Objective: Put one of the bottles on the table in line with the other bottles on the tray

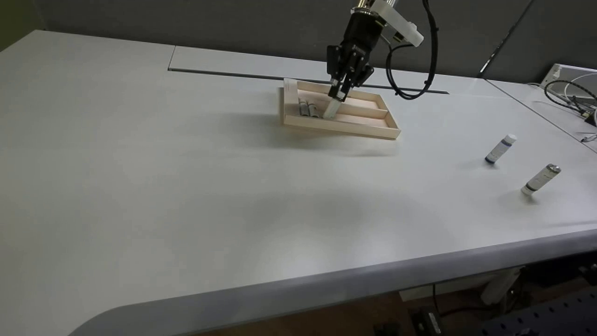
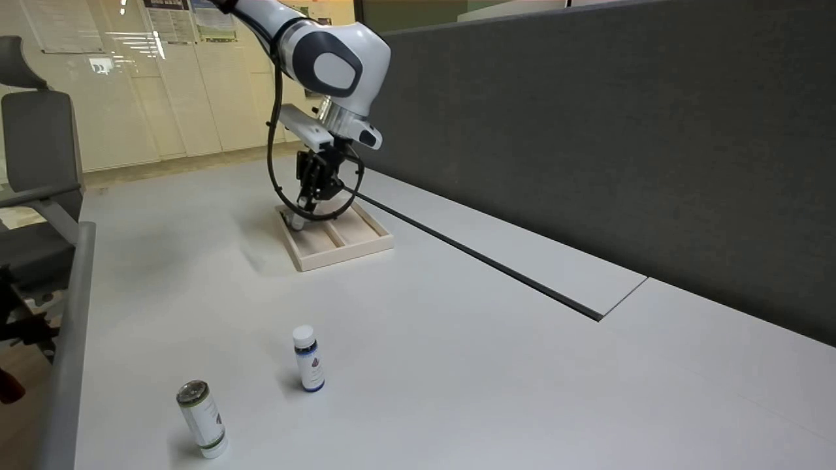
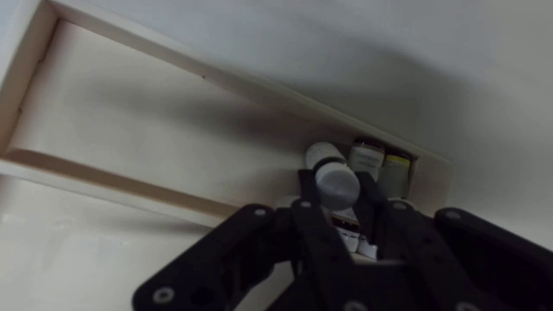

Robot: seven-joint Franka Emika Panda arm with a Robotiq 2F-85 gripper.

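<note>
My gripper (image 1: 339, 92) is opening around a white-capped bottle (image 1: 332, 108) over the tray's near compartment. The bottle is tilted, its lower end close to the tray floor; I cannot tell if it touches. In the wrist view the bottle (image 3: 337, 185) sits between both fingers. Two bottles lie side by side at the compartment's end: one white-labelled (image 3: 365, 157), one with a yellow band (image 3: 396, 160). The tilted bottle is beside them. The wooden tray (image 1: 345, 128) also shows in an exterior view (image 2: 346, 254), where the arm's cable partly hides it.
Two bottles stand on the table away from the tray: a blue-banded one with a white cap (image 2: 309, 362) and one with a metallic-looking top (image 2: 204, 418). A divider (image 3: 108, 185) splits the tray lengthwise. A grey partition (image 2: 588, 130) stands behind the table.
</note>
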